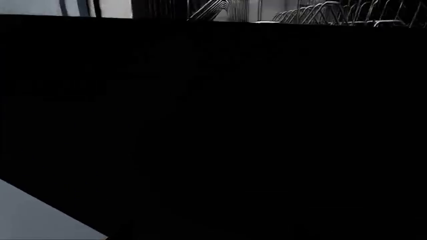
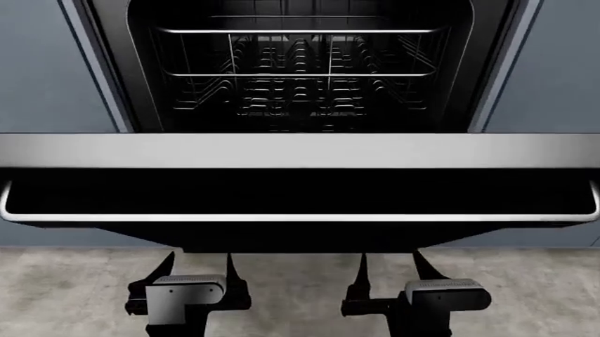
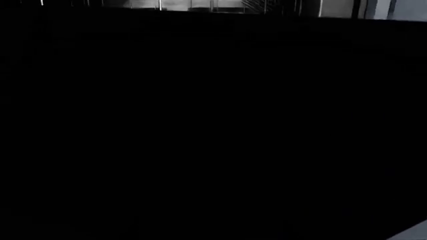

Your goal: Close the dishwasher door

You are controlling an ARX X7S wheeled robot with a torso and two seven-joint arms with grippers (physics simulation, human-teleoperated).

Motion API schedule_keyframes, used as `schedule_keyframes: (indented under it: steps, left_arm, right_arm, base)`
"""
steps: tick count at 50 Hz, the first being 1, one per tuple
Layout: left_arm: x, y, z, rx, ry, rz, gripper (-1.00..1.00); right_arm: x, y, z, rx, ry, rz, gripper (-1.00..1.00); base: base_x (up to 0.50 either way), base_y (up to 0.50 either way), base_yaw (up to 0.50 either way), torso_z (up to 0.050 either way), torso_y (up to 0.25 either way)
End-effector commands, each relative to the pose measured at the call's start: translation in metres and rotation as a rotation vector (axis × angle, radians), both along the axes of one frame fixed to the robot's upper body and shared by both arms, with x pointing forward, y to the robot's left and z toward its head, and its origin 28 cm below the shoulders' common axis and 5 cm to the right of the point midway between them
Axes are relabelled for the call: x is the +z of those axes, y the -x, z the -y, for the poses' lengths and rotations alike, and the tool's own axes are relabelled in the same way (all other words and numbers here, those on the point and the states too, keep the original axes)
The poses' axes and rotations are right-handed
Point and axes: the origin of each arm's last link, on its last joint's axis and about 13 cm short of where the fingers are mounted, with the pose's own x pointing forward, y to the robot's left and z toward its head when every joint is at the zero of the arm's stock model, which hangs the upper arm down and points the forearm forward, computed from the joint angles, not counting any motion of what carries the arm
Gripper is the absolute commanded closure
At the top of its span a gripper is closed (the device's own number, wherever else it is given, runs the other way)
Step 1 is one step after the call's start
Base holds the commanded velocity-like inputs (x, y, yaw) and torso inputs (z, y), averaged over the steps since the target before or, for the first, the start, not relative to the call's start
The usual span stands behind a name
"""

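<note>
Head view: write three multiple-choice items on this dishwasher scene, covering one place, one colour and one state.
1. Where are the two tools relative to the glossy black dishwasher door?
A. above it
B. below its front edge
C. inside the tub

2. What colour is the strip along the door's top edge?
A. brushed silver
B. red
C. green

3. What state is the door in?
A. fully shut
B. removed
C. open, tub exposed

Answers: B, the left tool and right tool show beneath the door, over the floor; A, a silver band spans the door; C, the wire dish rack is visible inside.
</note>
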Motion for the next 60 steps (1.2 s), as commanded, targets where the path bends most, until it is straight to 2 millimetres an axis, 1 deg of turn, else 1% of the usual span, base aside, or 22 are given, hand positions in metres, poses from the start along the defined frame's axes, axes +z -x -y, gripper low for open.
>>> schedule_keyframes:
  steps: [1,10,15,27,32,35,38,42,45,51,55,60]
  left_arm:
    - [0.0,0.001,0.0,-0.002,0.002,0.001,-1.0]
    - [-0.001,0.001,0.001,-0.004,0.0,0.0,-1.0]
    - [-0.001,0.001,0.001,-0.003,0.001,0.001,-1.0]
    - [0.0,0.001,0.001,-0.008,0.003,0.008,-1.0]
    - [0.0,0.0,0.003,-0.043,-0.041,-0.001,-1.0]
    - [0.004,-0.002,0.002,-0.08,-0.008,-0.015,-1.0]
    - [0.015,-0.007,0.0,-0.087,0.005,0.004,-1.0]
    - [0.026,-0.018,0.001,-0.093,-0.004,0.023,-1.0]
    - [0.035,-0.023,0.001,-0.088,-0.005,0.041,-1.0]
    - [0.046,-0.029,0.001,-0.076,-0.01,0.063,-1.0]
    - [0.056,-0.034,0.001,-0.067,-0.006,0.07,-1.0]
    - [0.077,-0.041,0.002,-0.063,-0.006,0.089,-1.0]
  right_arm:
    - [-0.001,0.001,0.0,-0.001,-0.01,-0.004,-1.0]
    - [0.0,0.001,0.0,-0.006,-0.01,0.003,-1.0]
    - [-0.001,0.0,0.0,0.003,0.002,-0.008,-1.0]
    - [0.0,0.001,0.001,-0.016,-0.013,0.004,-1.0]
    - [0.0,-0.001,0.001,-0.054,0.003,0.007,-1.0]
    - [0.001,-0.003,0.001,-0.049,0.013,-0.015,-1.0]
    - [0.009,-0.008,0.001,-0.043,0.011,-0.027,-1.0]
    - [0.027,-0.019,0.0,-0.037,0.012,-0.014,-1.0]
    - [0.037,-0.022,0.0,-0.03,0.013,-0.007,-1.0]
    - [0.049,-0.03,0.003,-0.039,-0.006,0.004,-1.0]
    - [0.059,-0.038,0.004,-0.047,-0.029,0.003,-1.0]
    - [0.084,-0.048,0.005,-0.058,-0.034,0.04,-1.0]
  base:
    - [0.0,0.0,0.0,0.0,0.0]
    - [0.0,0.0,0.0,0.0,0.0]
    - [0.49,-0.14,0.0,0.0,0.0]
    - [0.0,0.0,0.0,0.0,0.0]
    - [0.0,0.0,0.0,0.0,0.0]
    - [0.0,0.0,0.0,0.0,0.0]
    - [0.0,0.0,0.0,0.0,0.0]
    - [0.0,0.0,0.0,0.0,0.0]
    - [0.0,0.0,0.0,0.0,0.0]
    - [0.0,0.0,0.0,0.0,0.004]
    - [0.0,0.0,0.0,0.0,0.005]
    - [0.0,0.0,0.0,0.0,0.004]
